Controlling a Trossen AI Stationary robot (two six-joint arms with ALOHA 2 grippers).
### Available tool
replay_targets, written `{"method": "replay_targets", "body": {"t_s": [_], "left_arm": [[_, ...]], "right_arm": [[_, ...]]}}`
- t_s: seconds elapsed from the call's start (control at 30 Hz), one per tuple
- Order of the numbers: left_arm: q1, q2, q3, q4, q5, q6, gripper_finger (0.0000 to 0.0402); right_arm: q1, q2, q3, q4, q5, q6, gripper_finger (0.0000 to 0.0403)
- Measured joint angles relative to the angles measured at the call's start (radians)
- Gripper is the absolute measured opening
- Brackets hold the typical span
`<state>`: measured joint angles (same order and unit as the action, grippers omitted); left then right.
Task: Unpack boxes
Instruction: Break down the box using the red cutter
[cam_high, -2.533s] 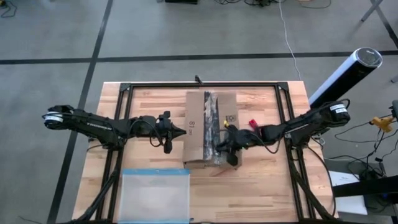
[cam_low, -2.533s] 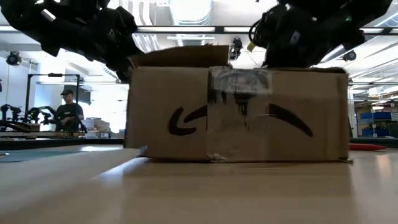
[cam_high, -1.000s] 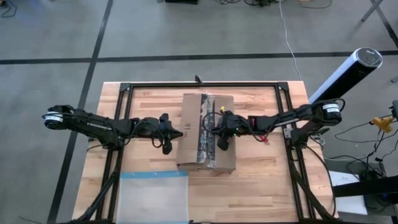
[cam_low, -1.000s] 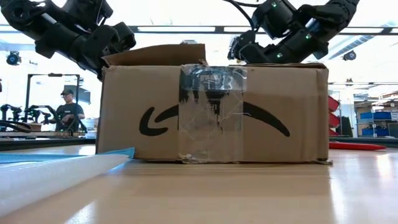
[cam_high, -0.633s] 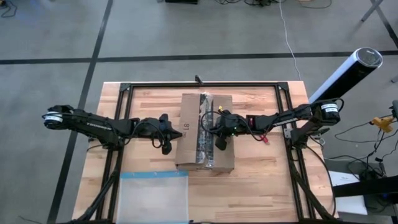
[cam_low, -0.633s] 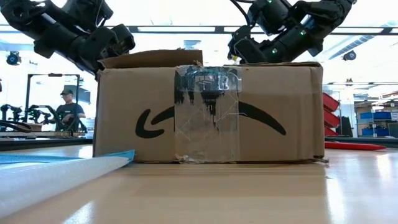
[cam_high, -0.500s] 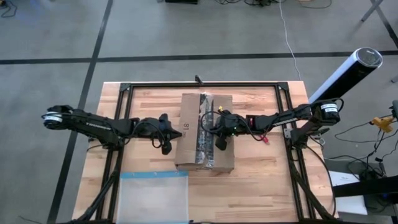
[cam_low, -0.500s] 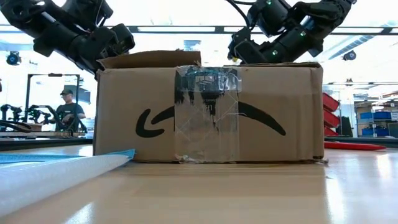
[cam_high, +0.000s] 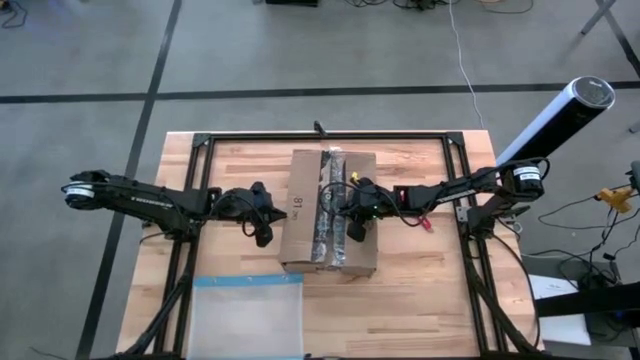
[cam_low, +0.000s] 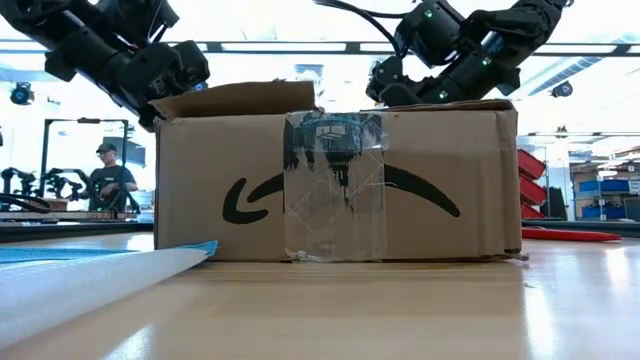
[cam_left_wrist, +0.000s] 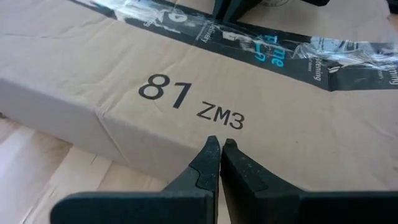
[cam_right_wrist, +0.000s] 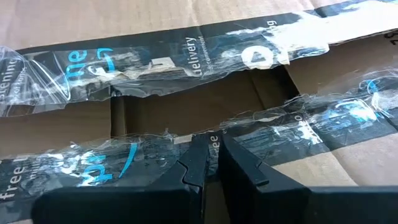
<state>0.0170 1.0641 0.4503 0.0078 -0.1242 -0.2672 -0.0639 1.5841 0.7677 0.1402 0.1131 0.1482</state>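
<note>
Although the left gripper (cam_high: 264, 208) has drawn back a little from where it hung a moment ago, it still waits just off the left edge of the box (cam_high: 330, 210), fingers (cam_left_wrist: 208, 163) pressed together and holding nothing; the left wrist view looks past them at the printed "81 ZM3" (cam_left_wrist: 190, 101) on the nearer flap.

The box stands in the middle of the table (cam_high: 420, 290), having slid leftward over the last couple of seconds and now barely moving. Its near corner touches or nearly touches the clear pouch (cam_high: 248, 315) (blue-edged, lying toward the table's front left). In the low view the left flap (cam_low: 235, 99) stands slightly raised.

Further right, the right gripper (cam_high: 352, 222) has crept along the centre seam and rests on the top, its fingers (cam_right_wrist: 198, 163) closed with nothing between them. Its wrist view shows the printed tape (cam_right_wrist: 168, 53) split and crumpled, with a dark gap (cam_right_wrist: 199, 106) between the flaps. The seal looks largely breached, so spreading the flaps seems the next job. A small red tool (cam_high: 424, 222) lies on the table beside the right arm.
</note>
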Motion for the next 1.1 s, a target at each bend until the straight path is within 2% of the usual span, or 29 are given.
{"method": "replay_targets", "body": {"t_s": [0.47, 0.73, 1.1], "left_arm": [[0.000, -0.002, 0.000, -0.027, 0.001, -0.034, 0.0000], [0.000, 0.014, -0.002, -0.015, 0.002, -0.056, 0.0000], [0.001, 0.064, -0.003, 0.060, 0.023, -0.052, 0.0000]], "right_arm": [[0.000, 0.001, -0.002, 0.016, -0.001, 0.007, 0.0023], [-0.002, 0.004, -0.005, 0.198, -0.062, 0.040, 0.0023], [-0.002, 0.004, 0.033, 0.161, -0.072, 0.029, 0.0023]]}}
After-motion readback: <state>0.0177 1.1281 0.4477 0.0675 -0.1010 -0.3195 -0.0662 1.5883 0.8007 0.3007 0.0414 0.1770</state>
